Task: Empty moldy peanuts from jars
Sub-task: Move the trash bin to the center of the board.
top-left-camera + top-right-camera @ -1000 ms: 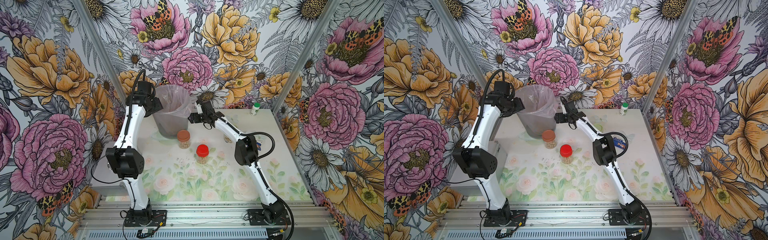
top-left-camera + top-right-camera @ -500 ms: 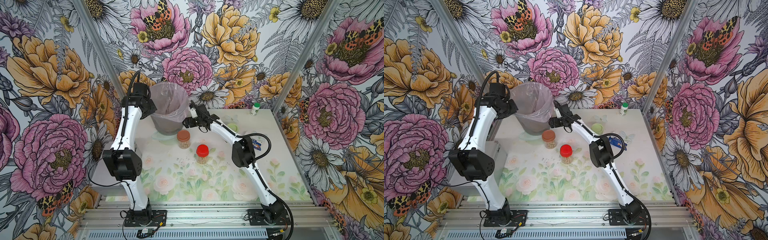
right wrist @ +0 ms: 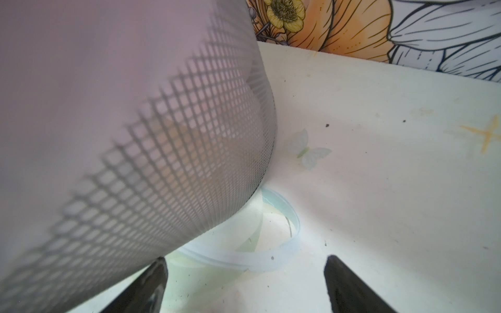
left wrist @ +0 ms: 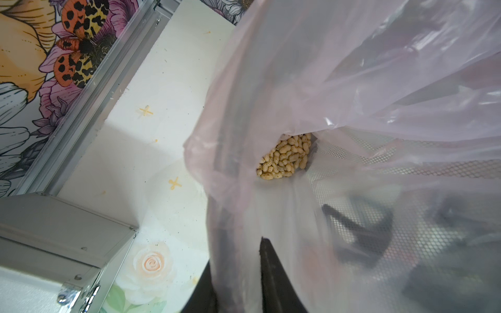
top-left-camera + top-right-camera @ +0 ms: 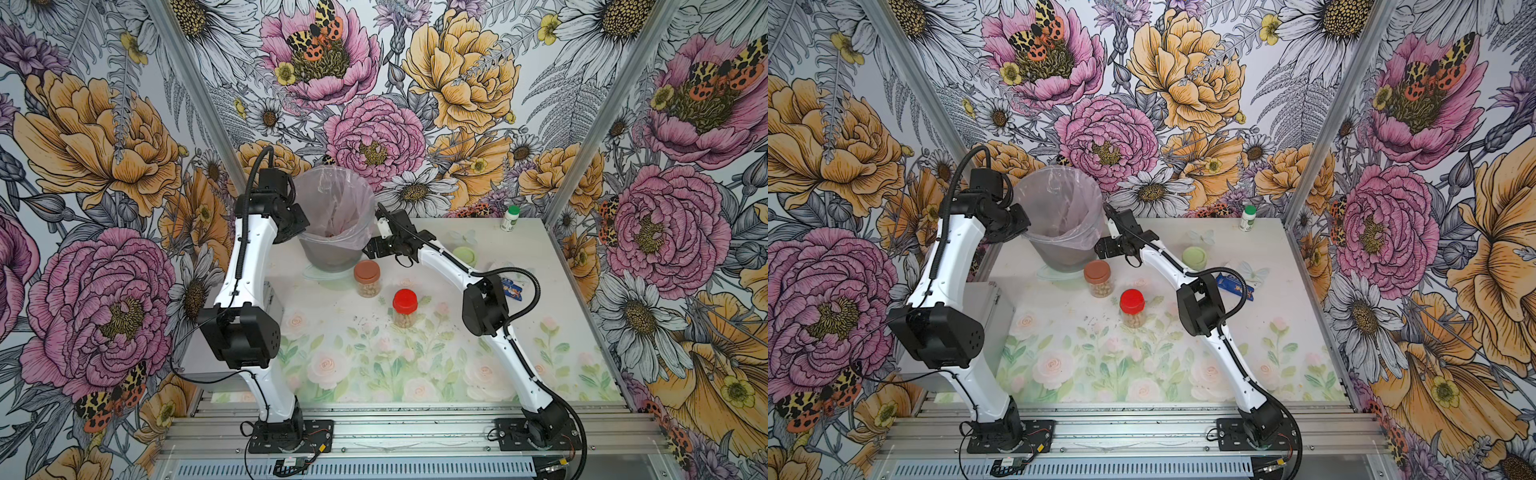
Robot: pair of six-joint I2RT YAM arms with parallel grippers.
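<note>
Peanuts (image 4: pixel 284 157): a pale heap right down in the bottom of the bag, and more showing through the clear walls of two jars.
Brown-lid jar (image 5: pixel 367 277): upright on the table, lid on, nuts inside, just in front of the bin.
Red-lid jar (image 5: pixel 404 306): upright too, lid on, nuts inside, near the brown one and a little closer to my bases.
Green lid (image 5: pixel 464 253): over behind my right arm; jar under it or not, I cannot tell.
Left gripper (image 4: pixel 235 260): pressed together on the bin's left rim, with the bag film caught between the fingers.
Right gripper (image 3: pixel 245 258): fingers spread wide, nothing between them, low beside the bin's mesh wall.
Clear ring (image 3: pixel 260 264): lying at the foot of the bin; what it is, I cannot say.
Bin (image 5: pixel 328 259): mesh-sided, lined with a pinkish bag (image 4: pixel 352 81), standing at the back of the table (image 5: pixel 457 365).
Bottle (image 5: pixel 510 218): white with a green cap, back right corner, well apart from the jars.
Blue packet (image 5: pixel 512 289): flat on the table by my right elbow.
</note>
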